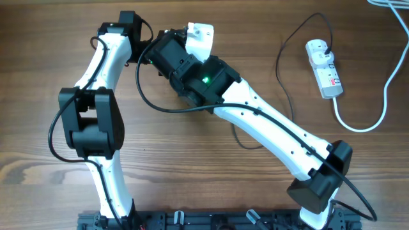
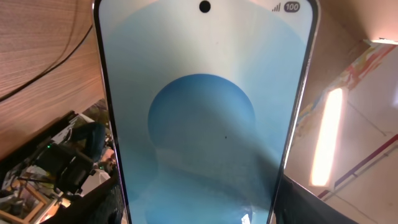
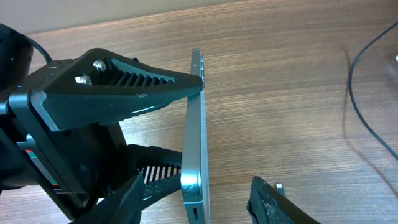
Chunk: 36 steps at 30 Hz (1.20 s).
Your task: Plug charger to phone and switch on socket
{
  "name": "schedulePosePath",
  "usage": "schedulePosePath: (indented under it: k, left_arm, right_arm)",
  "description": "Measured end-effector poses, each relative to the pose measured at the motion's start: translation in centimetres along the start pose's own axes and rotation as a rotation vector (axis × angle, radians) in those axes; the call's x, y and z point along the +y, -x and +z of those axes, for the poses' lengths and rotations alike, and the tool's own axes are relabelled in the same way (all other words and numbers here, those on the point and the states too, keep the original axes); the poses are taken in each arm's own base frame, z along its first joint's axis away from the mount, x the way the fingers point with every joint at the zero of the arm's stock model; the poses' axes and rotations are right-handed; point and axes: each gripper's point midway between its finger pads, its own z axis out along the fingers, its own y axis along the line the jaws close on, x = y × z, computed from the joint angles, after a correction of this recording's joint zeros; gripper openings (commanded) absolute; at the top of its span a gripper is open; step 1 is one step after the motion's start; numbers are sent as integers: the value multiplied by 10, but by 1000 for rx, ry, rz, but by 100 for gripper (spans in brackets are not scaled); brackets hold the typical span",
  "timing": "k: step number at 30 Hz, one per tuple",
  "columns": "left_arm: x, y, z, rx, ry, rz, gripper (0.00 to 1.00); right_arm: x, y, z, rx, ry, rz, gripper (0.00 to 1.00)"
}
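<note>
One risk is noted: the phone [image 2: 205,124], clamped at frame centre in the jaws of the left gripper [image 3: 191,124], could be twisted loose if the parted jaws of the right gripper [image 3: 199,206] pinch its lower end.

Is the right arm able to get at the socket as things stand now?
Probably yes. The socket lies uncovered on the table, on the right arm's side, nothing above it. The arm is now stretched toward the phone, away from the socket, so it must swing back first.

The phone [image 2: 205,112] fills the frame — pale blue screen lit, wooden table [image 2: 37,43] behind.
</note>
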Motion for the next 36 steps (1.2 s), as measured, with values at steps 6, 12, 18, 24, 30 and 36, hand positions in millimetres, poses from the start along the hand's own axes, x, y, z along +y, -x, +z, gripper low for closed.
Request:
schedulePosePath:
  k: [6, 12, 18, 24, 30, 36]
  left_arm:
    - [0, 0, 0, 0, 0, -1, 68]
    - [0, 0, 0, 0, 0, -7, 68]
    - [0, 0, 0, 0, 0, -7, 68]
    - [0, 0, 0, 0, 0, -7, 69]
    - [0, 0, 0, 0, 0, -7, 71]
    - [0, 0, -1, -1, -1, -8, 71]
  right_arm:
    - [3, -10, 14, 19, -21, -39, 50]
    - [4, -8, 17, 4, -27, -58, 47]
    - [5, -4, 17, -17, -29, -83, 39]
    - [6, -2, 17, -23, -24, -93, 28]
    - [5, -1, 17, -31, -31, -107, 11]
    - [2, 0, 17, -37, -46, -110, 4]
